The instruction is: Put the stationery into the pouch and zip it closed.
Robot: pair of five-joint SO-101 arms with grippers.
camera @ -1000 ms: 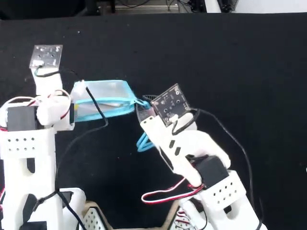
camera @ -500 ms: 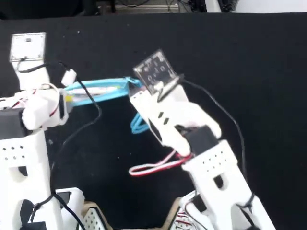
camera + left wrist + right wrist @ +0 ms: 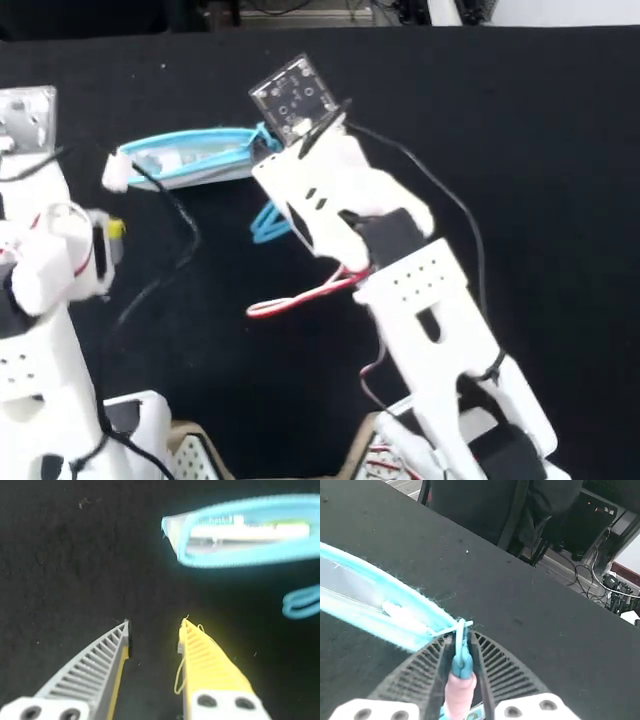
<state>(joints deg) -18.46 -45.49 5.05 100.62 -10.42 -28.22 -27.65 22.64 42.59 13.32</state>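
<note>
Pinching the zipper pull point(image 3: 462, 659) at one end of the blue pouch point(image 3: 185, 162), the right gripper point(image 3: 462, 639) has the pouch's long axis running across the tabletop point(image 3: 500, 120) toward the spread left gripper point(image 3: 152, 627), which hangs clear of it.

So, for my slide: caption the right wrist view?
Right gripper shut on the teal zipper pull at the pouch end.
</note>
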